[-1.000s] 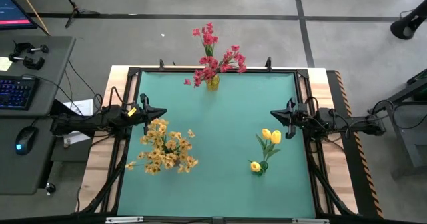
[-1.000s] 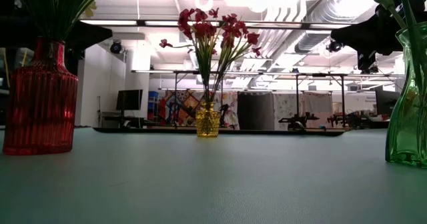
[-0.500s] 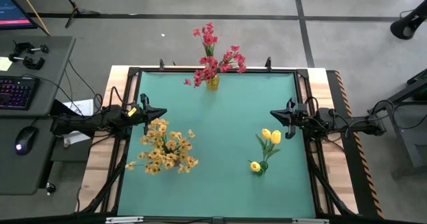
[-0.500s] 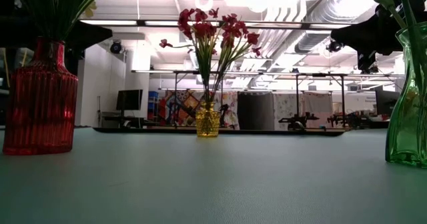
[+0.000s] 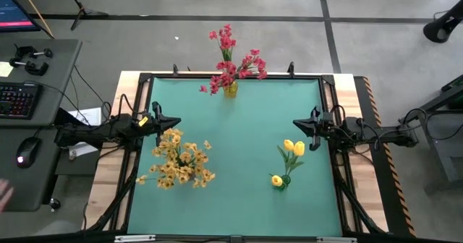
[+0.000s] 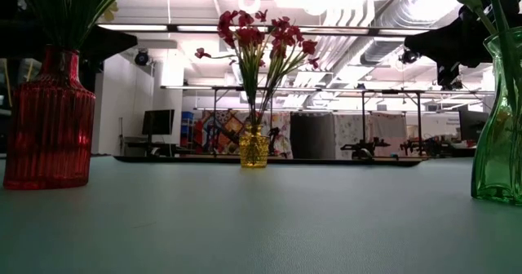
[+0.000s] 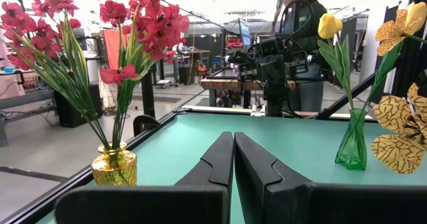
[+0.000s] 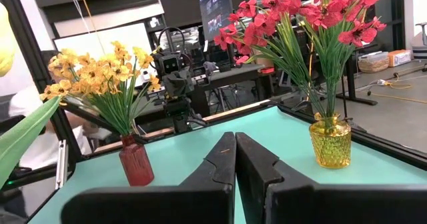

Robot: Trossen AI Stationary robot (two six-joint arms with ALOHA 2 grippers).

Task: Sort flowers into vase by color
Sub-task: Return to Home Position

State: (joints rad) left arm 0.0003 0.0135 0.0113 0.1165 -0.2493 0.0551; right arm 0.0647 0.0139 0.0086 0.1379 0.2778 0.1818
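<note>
- red-pink flowers (image 5: 233, 64): long green stems with narrow leaves; ruffled crimson-pink blossoms fanned out wide; standing in a small yellow vase (image 5: 230, 91) of knobbly amber glass, at the middle of the table's far edge
- orange-yellow flowers (image 5: 179, 163): dense bunch of small blossoms; petals show darker veining in the left wrist view; standing in a ribbed red vase (image 6: 49, 119) with a narrow neck; on the left half of the green mat (image 5: 239, 142), just beside the left gripper on its near side
- yellow flowers (image 5: 294, 147): smooth tulip-like buds on green stems with broad leaves; one bud sits apart from the others, toward the near edge; all in a clear green vase (image 7: 351, 144) on the right half of the mat, near the right gripper
- left gripper (image 5: 173, 121): at the mat's left edge, pointing inward; fingers (image 7: 220, 161) pressed together, nothing between them
- right gripper (image 5: 297, 124): at the mat's right edge, pointing inward; fingers (image 8: 223, 164) closed flat against each other, nothing held
- the two grippers face each other across the mat, well apart
- writing: monitor (image 8: 219, 1) in the room behind the left arm shows lines of text, too small to read; keyboard (image 5: 16, 100) on the side desk, key legends unreadable
- a person (image 7: 300, 4) stands behind the right arm in the left wrist view
</note>
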